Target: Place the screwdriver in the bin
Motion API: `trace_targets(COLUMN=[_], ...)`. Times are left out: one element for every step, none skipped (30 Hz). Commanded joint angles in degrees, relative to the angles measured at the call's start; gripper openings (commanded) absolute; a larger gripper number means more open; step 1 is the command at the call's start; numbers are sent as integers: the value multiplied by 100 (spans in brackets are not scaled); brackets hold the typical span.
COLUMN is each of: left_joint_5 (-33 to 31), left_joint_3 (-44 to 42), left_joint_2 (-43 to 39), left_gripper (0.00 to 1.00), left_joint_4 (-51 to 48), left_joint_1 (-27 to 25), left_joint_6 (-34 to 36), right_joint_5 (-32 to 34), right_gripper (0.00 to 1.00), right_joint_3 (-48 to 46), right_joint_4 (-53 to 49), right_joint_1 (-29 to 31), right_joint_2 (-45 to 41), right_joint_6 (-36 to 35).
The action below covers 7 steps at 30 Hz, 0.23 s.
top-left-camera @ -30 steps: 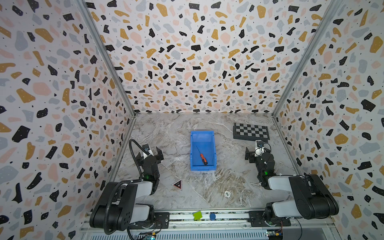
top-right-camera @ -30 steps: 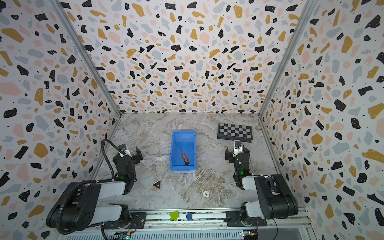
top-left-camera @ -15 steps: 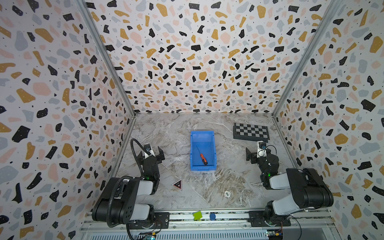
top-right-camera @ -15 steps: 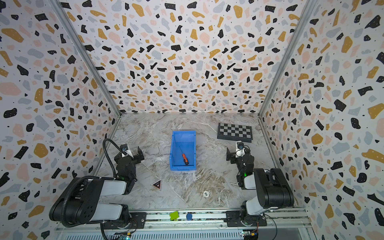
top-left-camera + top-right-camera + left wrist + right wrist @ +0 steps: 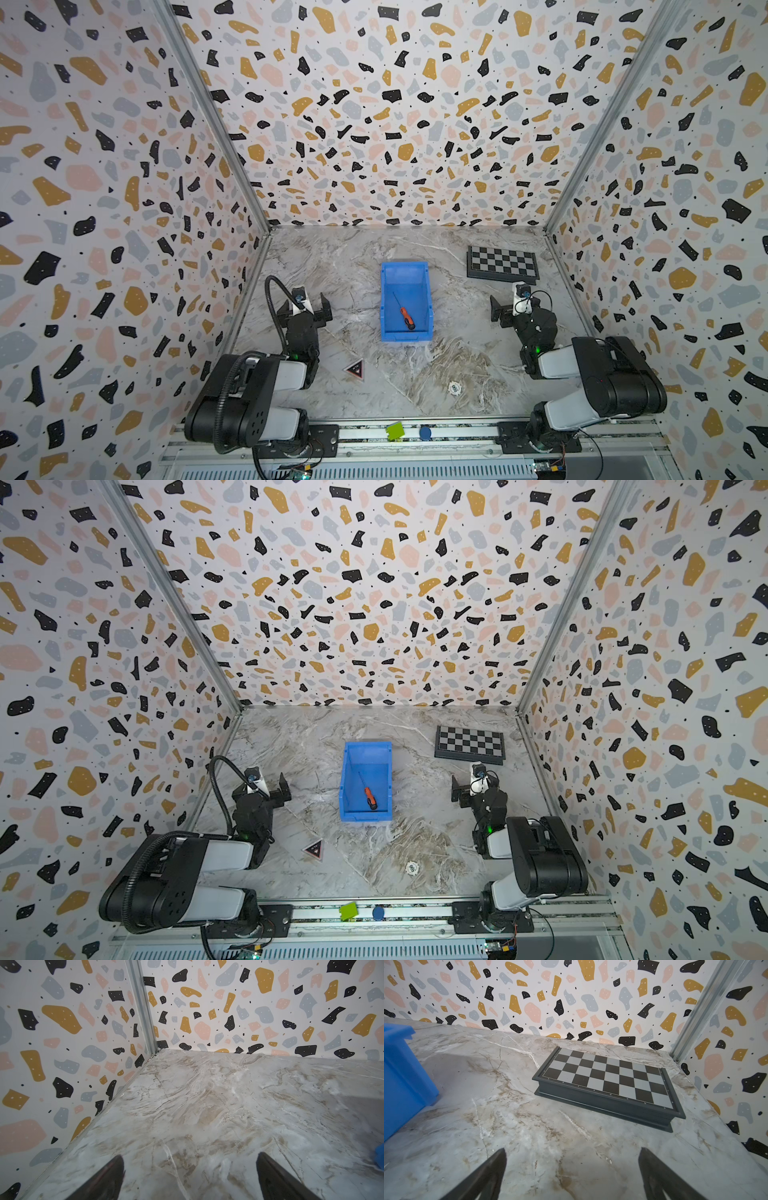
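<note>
The screwdriver (image 5: 406, 318) (image 5: 370, 798), with an orange handle and a thin dark shaft, lies slantwise on the floor of the blue bin (image 5: 405, 268) (image 5: 368, 750) in both top views. No gripper touches it. My left gripper (image 5: 305, 309) (image 5: 266, 789) (image 5: 190, 1156) hangs open over bare marble, left of the bin. My right gripper (image 5: 517, 309) (image 5: 478, 791) (image 5: 572, 1149) stands open to the bin's right, with nothing between its fingers. The right wrist view shows one outer wall of the bin (image 5: 402, 1076). A blue sliver of the bin (image 5: 380, 1155) shows in the left wrist view.
A black-and-white chequered board (image 5: 503, 264) (image 5: 469, 744) (image 5: 608, 1078) lies at the back right, beyond the right gripper. A triangular sticker (image 5: 355, 369) and a small round disc (image 5: 455, 387) lie on the marble in front of the bin. Patterned walls close three sides.
Both arms have moved only a little. The grippers have barely shifted, and both stay open. The screwdriver has not moved in the bin.
</note>
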Motion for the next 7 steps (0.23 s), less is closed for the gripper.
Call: trace_targets(left_joint_5=[27,32,24,23,24,17,14], left_joint_3=[-20,-20,-20,-20,-12,-11,-11], left_joint_2=[8,2,13,12,14,10,8], left_gripper=[100,100,100,100,100,100,100], left_joint_4=[357,356,360,365,355,361,350], left_joint_1=[-11,-11,-11,-11,-11,-11,-11], left_joint_6=[97,99,94,101,99,91,98], right_joint_5=[13,13,18,14,13,13,13], right_gripper=[99,99,99,99,99,99,99], right_joint_3=[108,115,119,119,111,102,99], right_joint_4=[53,41,44,39,43,57,59], right_joint_1=[27,30,29,27,29,29,29], right_joint_2=[-61,-47,-46,-46,-52,-65,-63], right_joint_6=[31,34,36,37,37,44,42])
